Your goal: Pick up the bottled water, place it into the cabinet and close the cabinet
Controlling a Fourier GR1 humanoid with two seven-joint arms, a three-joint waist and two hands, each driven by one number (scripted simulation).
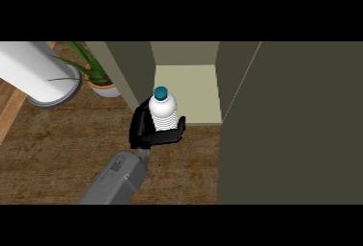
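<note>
Bottled water, a white ribbed plastic bottle with a teal cap [162, 109], stands upright in the grasp of one black hand [154, 132]. We see the fingers and thumb curled round its lower body, one side of the hand rising along the bottle's left and the other along its right, so the bottom of the bottle is hidden. We cannot tell from this single view whether this is the robot's left or right hand; its grey forearm [119, 178] comes in from the lower edge, left of the middle. No second hand shows anywhere in the head view.

We find the bottle just in front of the open cabinet's pale cream shelf [186, 93], with its cap overlapping the shelf's front left part in our view; whether the bottle is already over the shelf or just short of it we cannot tell. The olive-grey cabinet door [291, 129] stands open and fills the right side of the view.

On the brown wooden counter [64, 144] to the left we see a large white cylinder [35, 72], standing upright, and beside it a green potted plant in a small orange-rimmed pot [99, 77], close to the cabinet's left wall.
</note>
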